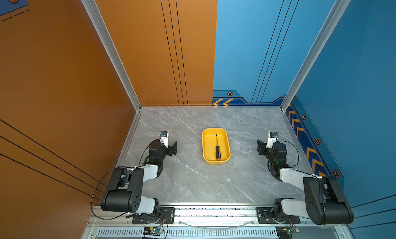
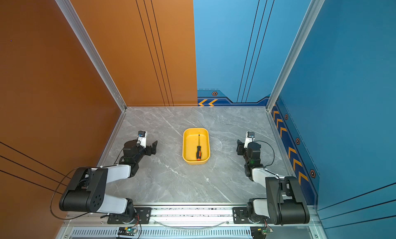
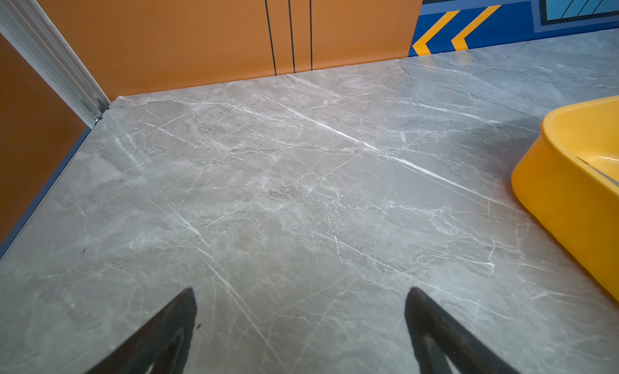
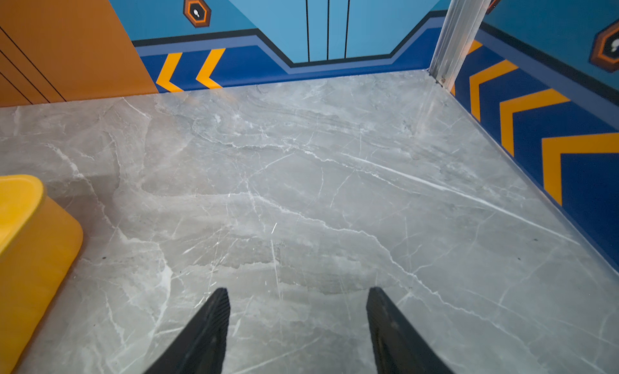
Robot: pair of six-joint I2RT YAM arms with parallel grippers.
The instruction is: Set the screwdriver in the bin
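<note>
Inspector: Where was the screwdriver [image 1: 217,149] located?

Technician: It was found lying flat on the floor of the bin [image 1: 216,162], inside the rim, as shown in both top views. The thin shaft was pointed toward the back wall. The black-and-orange handle was directed toward the near end of the bin, with the orange butt close to the near wall. The tool was well apart from both grippers.

Inspector: How was the bin placed?

Technician: The bin was seated on the grey marble tabletop [image 1: 192,180], roughly midway between the two arms and clear of each. Only one corner of it was caught in each wrist view. In the left wrist view, a short stretch of the screwdriver was seen inside it.

Inspector: What was the state of the left gripper [image 1: 175,147]?

Technician: Its jaws were spread wide, and nothing was held between them. It was positioned low over bare tabletop, to the left of the bin.

Inspector: And the right gripper [image 1: 260,147]?

Technician: Its jaws were likewise parted, somewhat less widely, and nothing was gripped. Only marble was seen between the fingertips in the right wrist view. The gripper was positioned to the right of the bin.
</note>
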